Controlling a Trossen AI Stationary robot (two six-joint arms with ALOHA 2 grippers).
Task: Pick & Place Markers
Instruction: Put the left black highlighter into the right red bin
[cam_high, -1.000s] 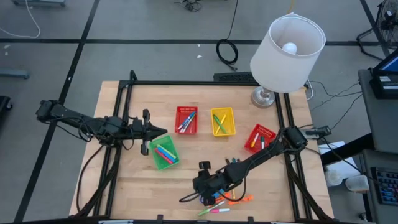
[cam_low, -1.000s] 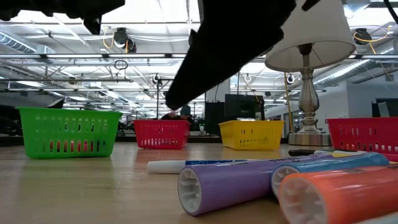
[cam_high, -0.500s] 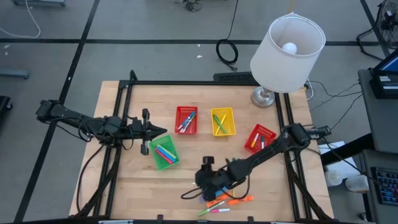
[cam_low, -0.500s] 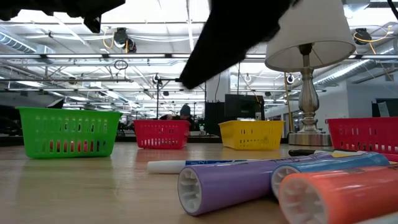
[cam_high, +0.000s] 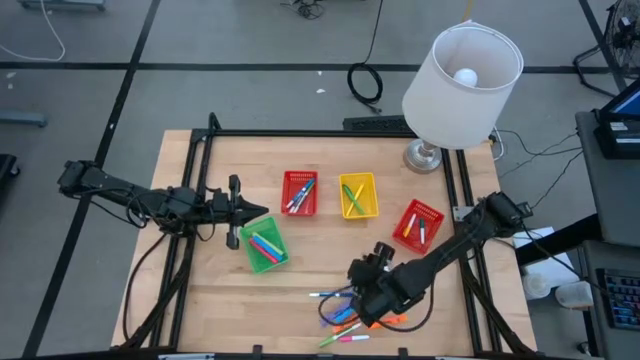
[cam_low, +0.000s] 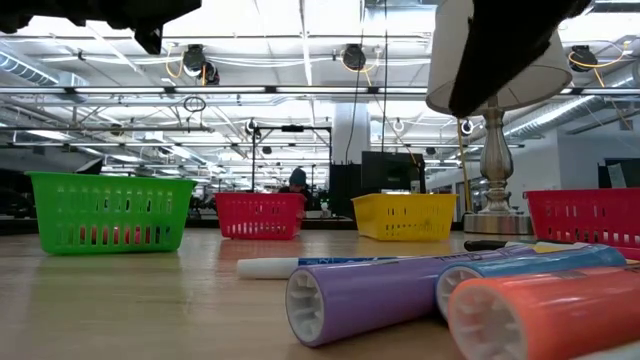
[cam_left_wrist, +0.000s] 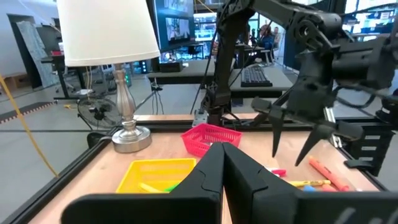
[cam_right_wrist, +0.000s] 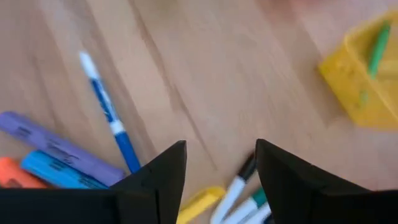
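Note:
Loose markers (cam_high: 352, 318) lie in a heap near the table's near edge: purple, blue and orange ones (cam_low: 420, 295) side by side, and a thin blue-and-white one (cam_right_wrist: 109, 115) apart from them. My right gripper (cam_right_wrist: 221, 146) is open and empty, fingers pointing down, above loose markers at the far side of the heap (cam_high: 368, 290). In the left wrist view its fingers (cam_left_wrist: 287, 158) hang well above the table. My left gripper (cam_left_wrist: 222, 163) is shut and empty, waiting over the far edge of the green basket (cam_high: 263, 245). More markers lie in the baskets.
Besides the green one, a red basket (cam_high: 299, 192), a yellow basket (cam_high: 358, 195) and a second red basket (cam_high: 418, 222) stand across the table's middle. A lamp (cam_high: 460, 75) stands at the far right corner. Bare wood lies between the heap and the baskets.
My right gripper has risen and moved toward the table's right edge, away from the left end of the heap. The thin blue-and-white marker that it covered now shows in the high view. The markers have stayed where they were.

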